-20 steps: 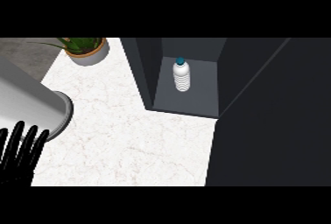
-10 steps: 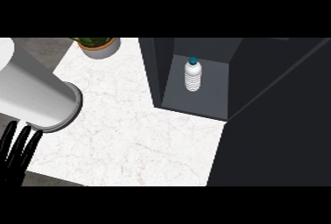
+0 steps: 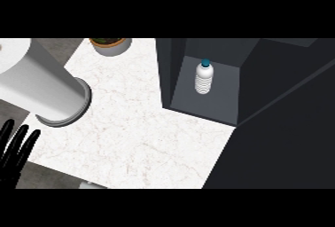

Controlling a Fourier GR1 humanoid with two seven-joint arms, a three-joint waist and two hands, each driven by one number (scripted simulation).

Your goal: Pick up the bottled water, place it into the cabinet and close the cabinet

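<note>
A clear water bottle with a blue cap stands upright on the floor of the open dark cabinet, at the upper middle of the head view. Nothing touches it. At the lower left edge my left hand shows black, straight fingers pointing up, empty and far from the bottle. A thick grey cylinder with a round base stands on the counter at the left. My right hand does not show.
A wide dark panel, which looks like the cabinet's open door, fills the right side. A potted plant sits at the top edge. White marble counter spreads between the cylinder and the cabinet.
The view has swung: the cabinet and bottle now sit further right, and the plant has slid to the top edge. The grey cylinder fills more of the left. The bottle stays in the cabinet.
</note>
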